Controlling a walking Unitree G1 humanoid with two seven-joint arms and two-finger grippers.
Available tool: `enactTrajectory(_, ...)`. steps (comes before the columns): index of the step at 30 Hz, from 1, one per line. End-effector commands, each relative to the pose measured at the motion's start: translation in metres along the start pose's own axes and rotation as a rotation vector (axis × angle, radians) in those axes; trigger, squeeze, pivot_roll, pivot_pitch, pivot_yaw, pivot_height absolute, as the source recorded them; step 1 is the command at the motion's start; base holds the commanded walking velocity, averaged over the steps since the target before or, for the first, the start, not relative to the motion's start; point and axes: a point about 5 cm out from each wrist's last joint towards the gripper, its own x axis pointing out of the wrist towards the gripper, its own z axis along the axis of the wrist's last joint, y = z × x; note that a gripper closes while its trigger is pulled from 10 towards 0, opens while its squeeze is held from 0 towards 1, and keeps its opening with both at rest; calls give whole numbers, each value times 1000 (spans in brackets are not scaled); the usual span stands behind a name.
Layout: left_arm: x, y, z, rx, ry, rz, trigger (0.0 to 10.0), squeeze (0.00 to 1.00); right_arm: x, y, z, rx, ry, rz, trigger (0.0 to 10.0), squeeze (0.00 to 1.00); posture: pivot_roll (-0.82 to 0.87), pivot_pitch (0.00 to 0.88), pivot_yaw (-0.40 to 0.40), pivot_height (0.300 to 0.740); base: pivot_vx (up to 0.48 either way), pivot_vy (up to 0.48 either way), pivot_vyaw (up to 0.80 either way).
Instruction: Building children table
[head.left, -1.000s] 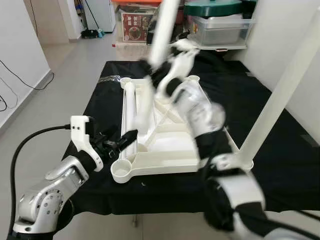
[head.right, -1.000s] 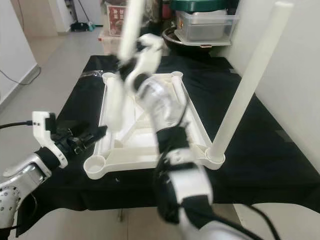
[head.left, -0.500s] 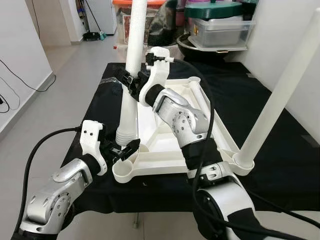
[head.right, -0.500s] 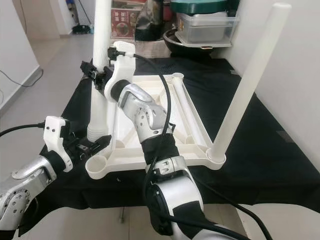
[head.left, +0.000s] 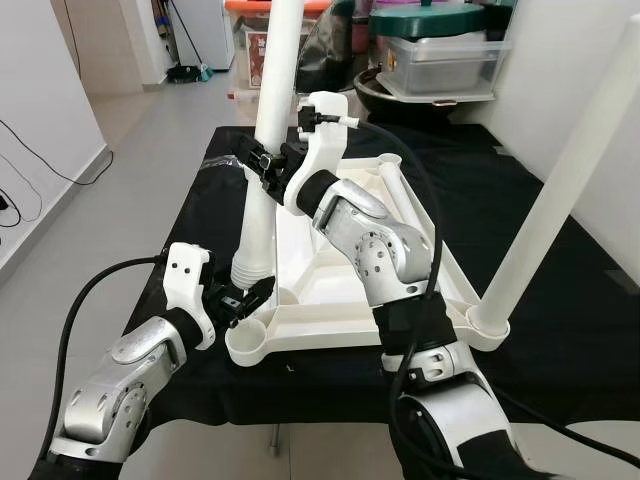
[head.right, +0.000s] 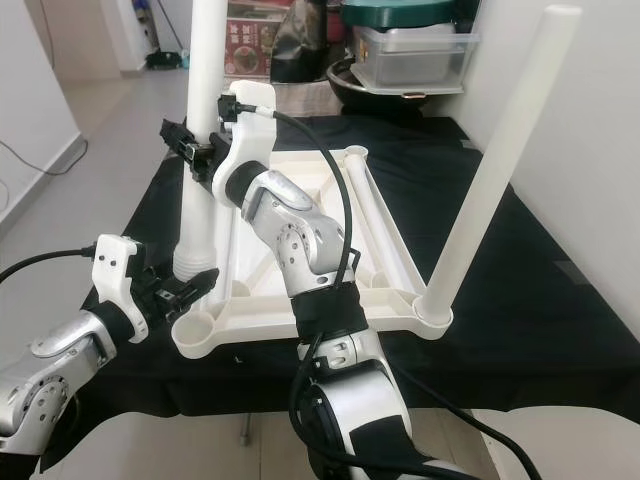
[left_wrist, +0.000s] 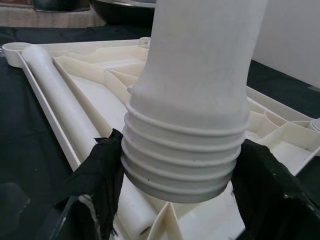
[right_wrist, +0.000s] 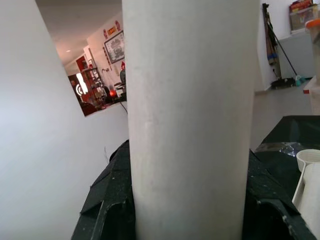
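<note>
The white children's table top (head.left: 340, 300) lies upside down on the black cloth. One white leg (head.left: 560, 190) stands upright in its near right corner. My right gripper (head.left: 266, 162) is shut on a second white leg (head.left: 272, 80), holding it upright and slightly tilted. That leg's threaded lower end (left_wrist: 185, 160) hangs just behind the near left corner socket (head.left: 243, 343). My left gripper (head.left: 248, 296) is shut on this threaded end, a black finger (left_wrist: 102, 170) on each side. Another leg (left_wrist: 60, 100) lies inside the table top along its edge.
The black-draped work table (head.left: 560, 330) ends close to my body. Storage boxes and a green-lidded container (head.left: 440, 45) crowd its far end. A white wall (head.left: 600, 60) stands on the right, and open grey floor (head.left: 130, 170) lies to the left.
My right arm swung the leg from a blurred tilt to upright over the near left corner. The left gripper moved in and closed on its threaded end.
</note>
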Motion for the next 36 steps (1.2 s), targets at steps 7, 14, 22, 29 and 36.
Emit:
enactTrajectory(7, 10, -5, 0, 40, 4, -28, 10000, 0, -3, 23, -28, 84, 67, 72, 0, 0, 47, 0, 26, 740, 0, 0, 0)
enactTrajectory(14, 18, -7, 3, 200, 19, -27, 10000, 0, -7, 25, -40, 85, 104, 65, 0, 0, 29, 0, 48, 740, 0, 0, 0)
enactTrajectory(22, 23, -2, 3, 220, 25, 0, 10000, 0, -8, 25, -41, 79, 106, 53, 0, 0, 20, 0, 59, 740, 0, 0, 0)
enactTrajectory(29, 22, -5, -11, 186, 87, -35, 10000, 0, -8, 23, -35, 76, 91, 43, 0, 0, 21, 0, 59, 740, 0, 0, 0)
enactTrajectory(36, 20, -8, -22, 151, 136, -56, 10000, 0, -5, 25, -28, 81, 66, 41, 0, 0, 22, 0, 58, 740, 0, 0, 0)
